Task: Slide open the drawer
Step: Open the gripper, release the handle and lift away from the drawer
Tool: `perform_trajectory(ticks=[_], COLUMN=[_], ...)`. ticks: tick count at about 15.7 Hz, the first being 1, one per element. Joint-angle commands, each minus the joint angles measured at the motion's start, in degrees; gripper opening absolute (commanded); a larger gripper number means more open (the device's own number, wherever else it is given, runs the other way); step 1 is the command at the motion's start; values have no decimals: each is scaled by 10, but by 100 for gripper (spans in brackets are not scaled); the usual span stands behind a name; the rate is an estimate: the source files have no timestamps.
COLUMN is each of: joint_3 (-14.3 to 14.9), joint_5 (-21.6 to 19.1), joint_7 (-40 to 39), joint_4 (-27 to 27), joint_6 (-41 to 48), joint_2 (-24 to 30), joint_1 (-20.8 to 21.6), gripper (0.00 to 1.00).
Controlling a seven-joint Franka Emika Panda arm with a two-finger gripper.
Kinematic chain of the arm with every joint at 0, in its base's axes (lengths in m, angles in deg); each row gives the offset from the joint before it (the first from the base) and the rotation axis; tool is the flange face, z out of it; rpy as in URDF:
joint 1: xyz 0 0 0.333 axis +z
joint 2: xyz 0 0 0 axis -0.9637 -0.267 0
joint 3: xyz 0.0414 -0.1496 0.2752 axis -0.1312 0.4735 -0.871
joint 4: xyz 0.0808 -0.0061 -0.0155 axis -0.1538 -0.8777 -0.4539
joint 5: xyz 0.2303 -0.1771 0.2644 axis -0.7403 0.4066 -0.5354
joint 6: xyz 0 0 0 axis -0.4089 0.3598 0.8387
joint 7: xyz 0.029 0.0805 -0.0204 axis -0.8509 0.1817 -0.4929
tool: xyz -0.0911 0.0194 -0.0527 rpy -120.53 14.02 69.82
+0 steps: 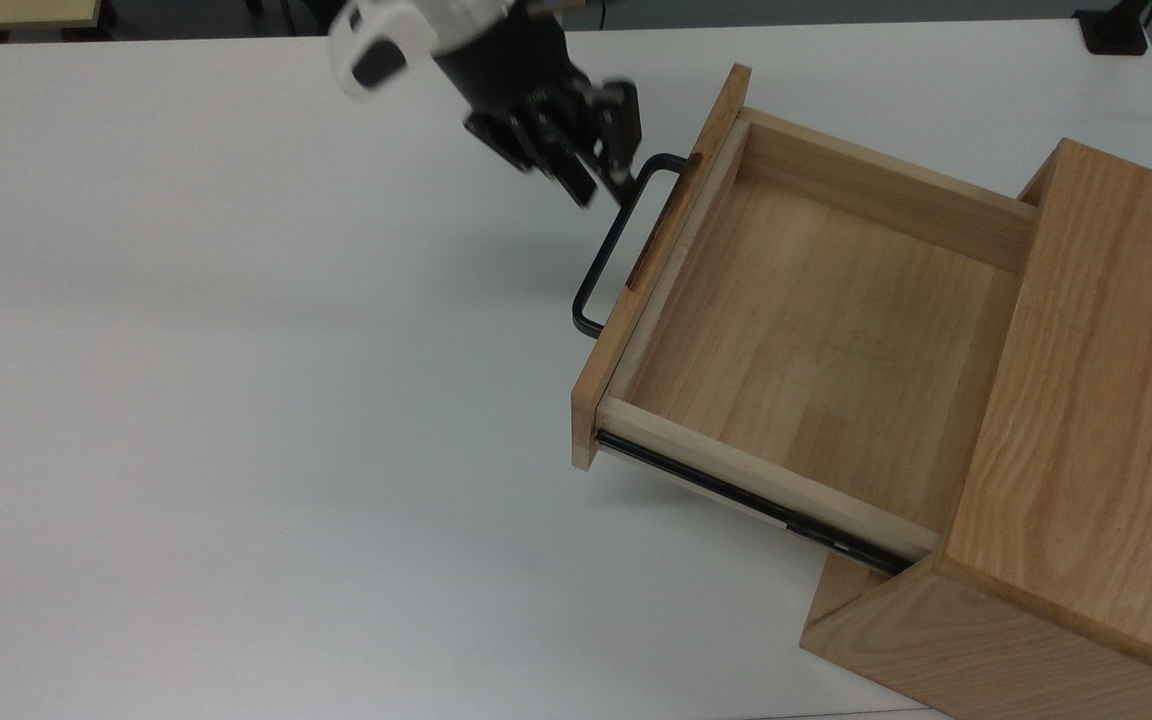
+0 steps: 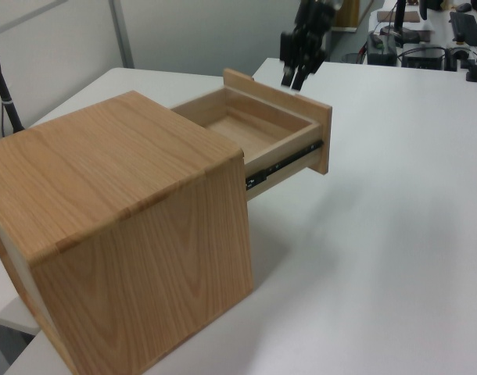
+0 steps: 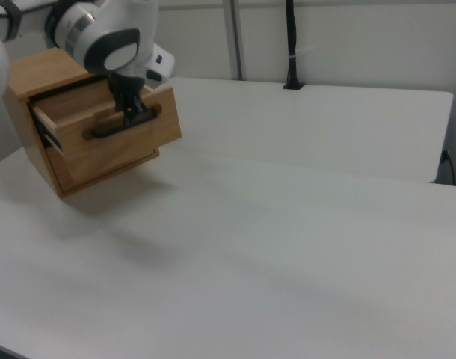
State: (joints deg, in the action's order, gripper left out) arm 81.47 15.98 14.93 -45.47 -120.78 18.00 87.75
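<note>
Drawer (image 1: 816, 330) stands pulled well out of the cabinet (image 1: 1086, 420), box interior exposed, black side rail (image 1: 746, 500) showing; cabinet sits at the top view's right on the white tabletop (image 1: 236, 400). Gripper (image 1: 591, 165) hangs just above and beside the upper end of the handle (image 1: 616, 245), toward the top view's left of the front panel. Fingers look parted and clear of the bar, holding nothing. Handle's long axis runs along the panel, crosswise to the slide direction. Judged: opening essentially done
</note>
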Motion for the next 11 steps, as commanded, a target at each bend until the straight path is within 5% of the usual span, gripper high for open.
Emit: perform_trajectory(ticks=[1, 3, 6, 11], joint_3=[5, 11, 32, -2], joint_5=[-6, -3, 54, 287], joint_7=[-23, -42, -81, -155], joint_4=[-15, -14, -12, -5], joint_6=[18, 35, 88, 159], joint_2=[36, 44, 60, 79], joint_1=[-2, -3, -11, -51], gripper=[100, 100, 100, 100])
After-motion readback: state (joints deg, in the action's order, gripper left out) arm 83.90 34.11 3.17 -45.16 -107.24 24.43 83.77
